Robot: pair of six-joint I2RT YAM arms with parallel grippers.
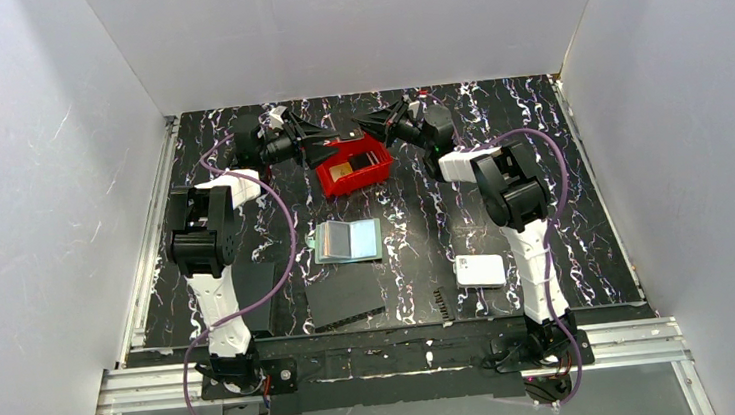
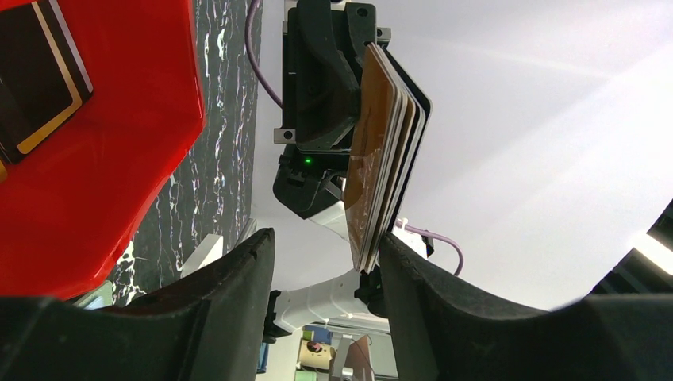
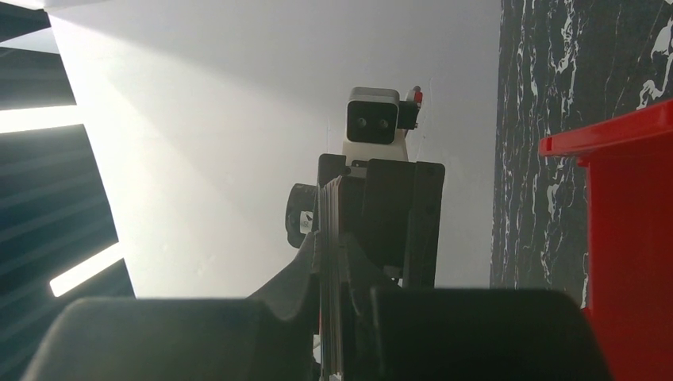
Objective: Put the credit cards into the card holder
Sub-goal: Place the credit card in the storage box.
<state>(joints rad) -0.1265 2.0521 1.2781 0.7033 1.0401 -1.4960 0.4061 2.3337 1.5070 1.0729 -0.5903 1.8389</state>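
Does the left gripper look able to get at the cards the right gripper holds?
Likely yes: the left gripper is open, and the credit cards reach in between its fingers, with nothing blocking.

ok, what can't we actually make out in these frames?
- How many credit cards: they overlap and sit near edge-on in the left wrist view, and show only as a thin line in the right wrist view.
- Whether the left gripper touches the stack: its own finger covers the card ends.
- Whether the card holder pockets hold anything: too small in the top view.
- What lies in the red bin: cropped by the left wrist frame edge.
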